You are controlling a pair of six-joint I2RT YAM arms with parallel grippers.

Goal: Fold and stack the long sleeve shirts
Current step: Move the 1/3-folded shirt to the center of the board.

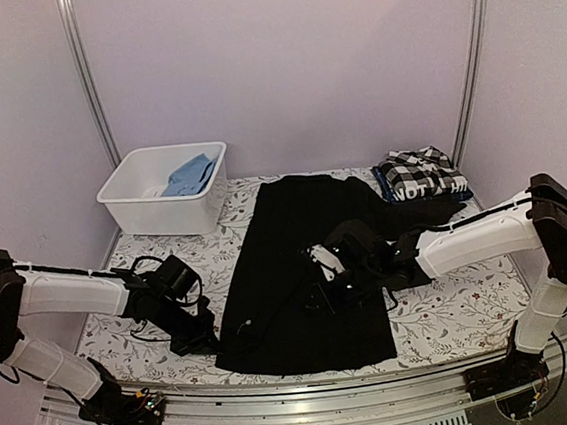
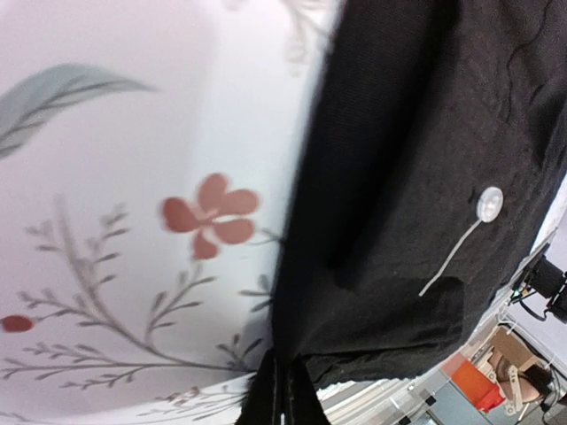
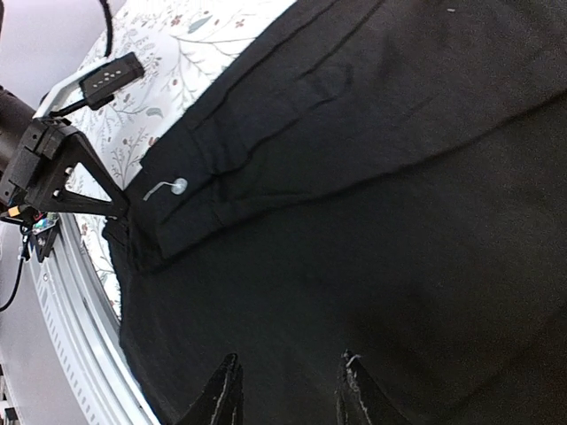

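At the near left corner of the black shirt (image 1: 298, 261), the left claw (image 1: 205, 339) sits low on the flowery table cloth (image 1: 453, 307). Its two fingers (image 2: 264, 403) are pressed together, and they pinch the edge of the shirt right at that corner. A small white button (image 2: 489, 204) with a loose thread shows on the cloth close to the pinch.

The black shirt lies spread out flat on the middle of the table, with its long side running from near to far.

Over the middle of the shirt, a bit to the right, hangs the right claw (image 3: 290, 359). Its fingers (image 3: 221, 398) are spread apart with nothing between them, and only black cloth shows under them. It is not clear if the tips touch the cloth.

Past the far right corner of the black shirt lies a folded pile. The checked shirt (image 1: 420, 169) is on top of the dark shirt with white letters (image 1: 427, 191).

Past the far left corner of the black shirt stands a white tub (image 1: 122, 203). A blue cloth (image 1: 191, 173) lies inside it.
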